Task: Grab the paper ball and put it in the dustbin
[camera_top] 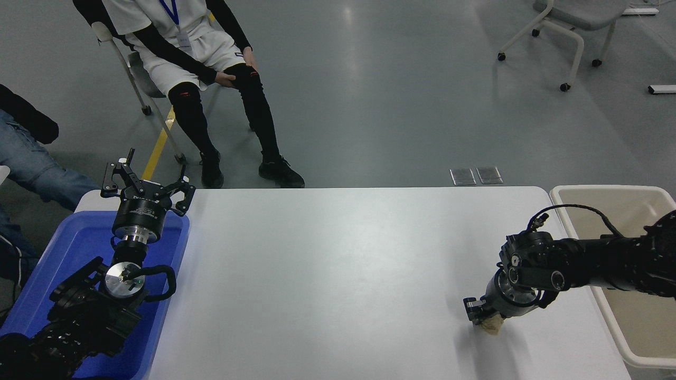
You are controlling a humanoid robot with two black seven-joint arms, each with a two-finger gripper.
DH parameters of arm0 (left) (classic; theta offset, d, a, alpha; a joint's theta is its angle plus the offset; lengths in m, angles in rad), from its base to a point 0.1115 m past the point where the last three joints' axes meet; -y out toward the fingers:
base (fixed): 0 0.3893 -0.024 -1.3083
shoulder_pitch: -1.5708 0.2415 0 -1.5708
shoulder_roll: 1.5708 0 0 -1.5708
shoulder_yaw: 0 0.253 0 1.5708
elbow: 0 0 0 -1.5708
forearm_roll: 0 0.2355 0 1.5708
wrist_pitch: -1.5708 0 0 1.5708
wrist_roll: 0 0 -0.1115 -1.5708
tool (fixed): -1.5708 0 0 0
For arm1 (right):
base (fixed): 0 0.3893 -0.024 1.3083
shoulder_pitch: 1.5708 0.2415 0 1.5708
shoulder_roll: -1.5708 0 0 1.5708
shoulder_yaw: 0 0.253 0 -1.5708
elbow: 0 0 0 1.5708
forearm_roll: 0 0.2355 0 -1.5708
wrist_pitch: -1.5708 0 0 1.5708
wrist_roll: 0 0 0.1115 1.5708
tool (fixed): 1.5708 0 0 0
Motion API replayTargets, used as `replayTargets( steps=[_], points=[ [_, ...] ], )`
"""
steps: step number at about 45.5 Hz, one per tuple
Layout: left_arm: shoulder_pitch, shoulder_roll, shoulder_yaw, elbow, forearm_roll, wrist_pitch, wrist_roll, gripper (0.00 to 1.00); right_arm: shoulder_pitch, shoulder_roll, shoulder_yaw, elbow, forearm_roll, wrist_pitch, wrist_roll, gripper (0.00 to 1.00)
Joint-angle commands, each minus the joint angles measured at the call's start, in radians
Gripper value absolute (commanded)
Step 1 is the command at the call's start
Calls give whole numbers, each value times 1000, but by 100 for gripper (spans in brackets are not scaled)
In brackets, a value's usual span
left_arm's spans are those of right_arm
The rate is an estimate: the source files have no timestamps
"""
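Note:
The tan crumpled paper ball (493,326) lies on the white table (327,264) near its front right. My right gripper (485,317) points down onto the ball, and its fingers are closed around it. Only the ball's lower edge shows below the gripper. The beige dustbin (602,189) stands off the table's right edge, and my right arm reaches in across it. My left gripper (143,182) is parked at the lower left above the blue tray, with its fingers spread and empty.
A shallow blue tray (58,264) sits at the table's left end under my left arm. A person sits on a chair (195,58) beyond the far left corner. Another person's leg (31,169) shows at the left edge. A wheeled chair (570,31) stands at the far right.

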Motion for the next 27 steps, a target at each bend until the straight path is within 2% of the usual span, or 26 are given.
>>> replayTargets(
  steps=[1,13,27],
  points=[
    [0,0,0,0,0,0,0,99,79,-44,-21,67,6,58,1,0],
    [0,0,0,0,0,0,2,99,269,-146,-77,248,6,84,-2,0],
    [0,0,0,0,2,0,2,99,505,-246,-97,351,6,230,-2,0]
  ],
)
